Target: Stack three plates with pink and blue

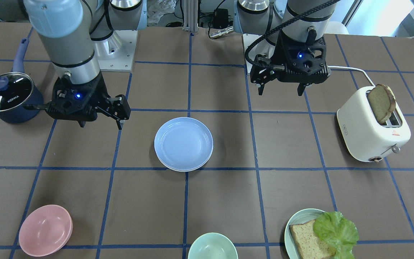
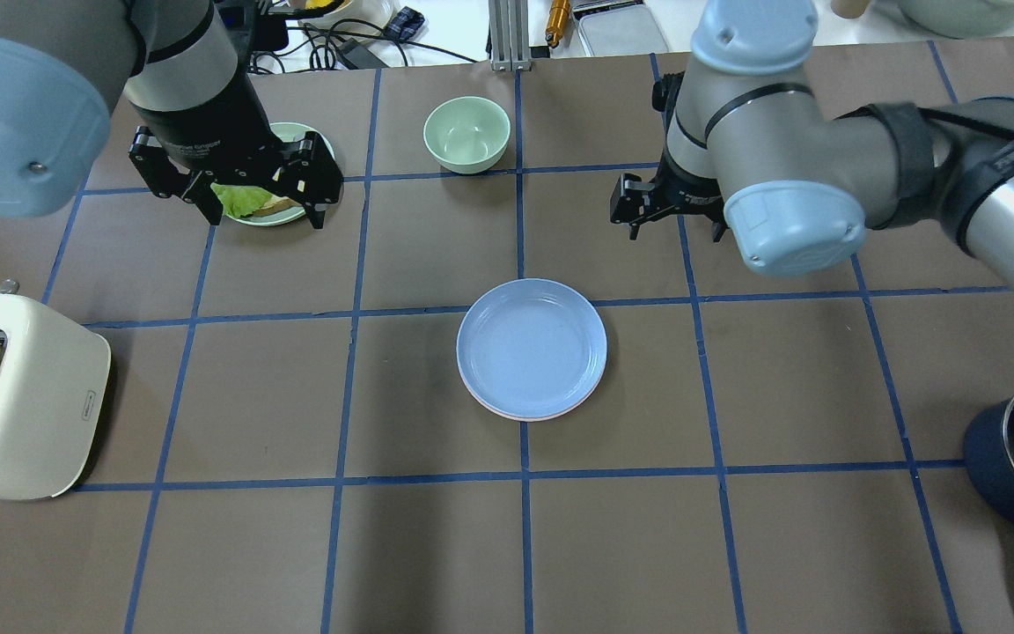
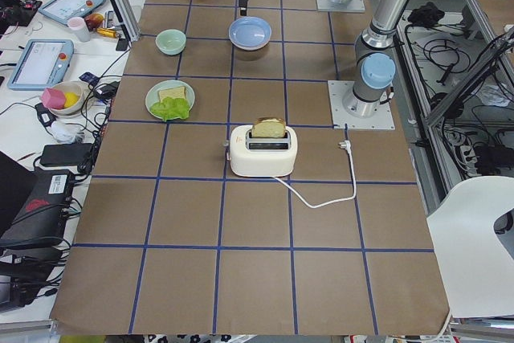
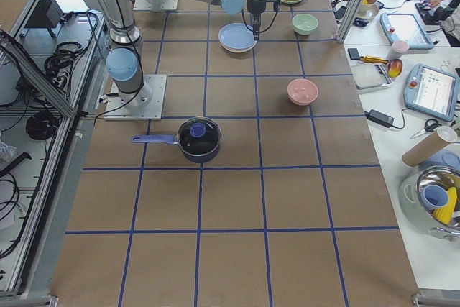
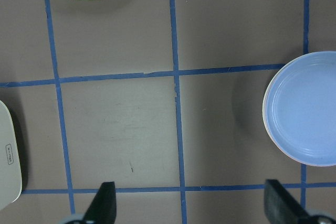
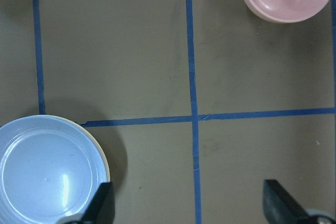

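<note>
Overhead exterior view: blue plate (image 2: 532, 348) sits stacked on pink plate (image 2: 520, 416) at mid-counter (image 2: 296, 396); left hand (image 2: 262, 211) and right hand (image 2: 676, 231) hover apart from it, both released and empty.

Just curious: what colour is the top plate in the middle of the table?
The top plate is periwinkle blue; overhead view.

The brand name KONKA is printed in white on the glass lid (image 1: 6, 90) of the dark blue saucepan (image 1: 16, 113). The white toaster (image 1: 367, 138) carries a red warning triangle (image 1: 395, 133) beside its slots and a small side label (image 1: 345, 126); any text on either is too small to read.
</note>
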You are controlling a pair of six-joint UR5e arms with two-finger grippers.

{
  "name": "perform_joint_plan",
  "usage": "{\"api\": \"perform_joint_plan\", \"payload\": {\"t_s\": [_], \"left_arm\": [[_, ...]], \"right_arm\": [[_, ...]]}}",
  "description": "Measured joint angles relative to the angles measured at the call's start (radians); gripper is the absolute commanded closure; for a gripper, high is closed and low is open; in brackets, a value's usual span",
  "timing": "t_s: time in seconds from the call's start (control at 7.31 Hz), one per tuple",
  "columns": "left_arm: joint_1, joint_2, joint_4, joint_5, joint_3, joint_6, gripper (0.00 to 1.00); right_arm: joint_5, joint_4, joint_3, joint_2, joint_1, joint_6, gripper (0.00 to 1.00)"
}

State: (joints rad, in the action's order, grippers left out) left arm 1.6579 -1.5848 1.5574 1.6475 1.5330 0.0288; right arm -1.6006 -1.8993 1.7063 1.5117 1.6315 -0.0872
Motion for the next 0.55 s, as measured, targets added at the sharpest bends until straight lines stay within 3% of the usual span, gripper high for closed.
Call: {"api": "perform_joint_plan", "payload": {"t_s": [0.55], "left_arm": [[0.001,0.001,-0.024,0.000,0.003,-0.006,0.00]], "right_arm": [[0.035,0.187,-0.099,0.070,-0.059,0.179,0.00]]}}
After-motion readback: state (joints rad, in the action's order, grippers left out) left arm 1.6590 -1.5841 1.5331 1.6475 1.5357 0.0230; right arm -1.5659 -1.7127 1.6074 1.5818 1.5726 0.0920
